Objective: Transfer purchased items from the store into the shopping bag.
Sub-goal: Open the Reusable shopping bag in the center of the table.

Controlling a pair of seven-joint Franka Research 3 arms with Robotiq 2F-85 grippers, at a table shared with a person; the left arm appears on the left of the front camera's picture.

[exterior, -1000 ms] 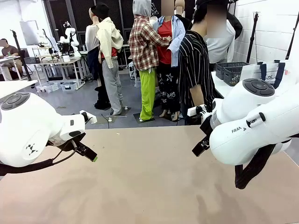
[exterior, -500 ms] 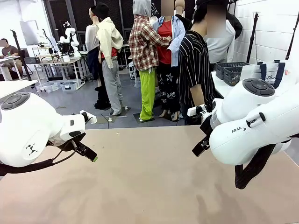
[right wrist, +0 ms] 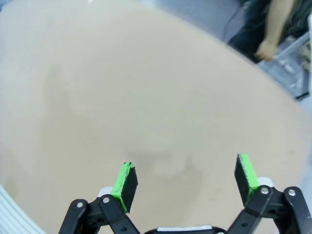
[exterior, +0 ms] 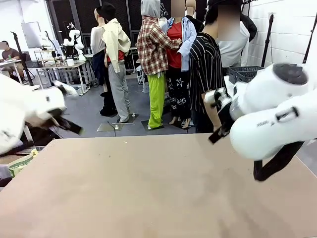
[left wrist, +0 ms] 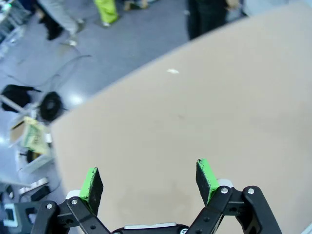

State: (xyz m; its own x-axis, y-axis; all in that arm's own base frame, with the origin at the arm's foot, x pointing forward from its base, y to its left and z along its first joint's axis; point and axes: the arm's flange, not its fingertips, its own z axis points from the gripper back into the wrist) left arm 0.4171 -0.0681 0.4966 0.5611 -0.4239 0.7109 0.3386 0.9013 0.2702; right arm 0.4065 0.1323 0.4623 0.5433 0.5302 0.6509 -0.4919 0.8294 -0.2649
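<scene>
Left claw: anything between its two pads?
Nothing held. The left claw is open, and the stretch between its pads is bare table, seen in the left wrist view.

Bright even indoor light; both arms motion-blurred in front view; wrist views smeared, soft shadows

the left tool (left wrist: 149, 184) hangs over the tabletop (left wrist: 195, 112), which shows between and ahead of its parted fingers. past the tabletop's edge ahead of the tool lies the floor (left wrist: 122, 44), with a coiled cable (left wrist: 48, 105) and an open box (left wrist: 30, 136) on it, off to the tool's left in its own view. the right tool (right wrist: 185, 181) also hangs over the tabletop, fingers apart. ahead and to its right, beyond the edge, a person's hand (right wrist: 267, 48) is just beside a container (right wrist: 292, 68). seen from the front, the person (exterior: 205, 74) stands at the far side, nearer the right tool's arm (exterior: 267, 124), with a basket (exterior: 245, 75) farther behind.
</scene>
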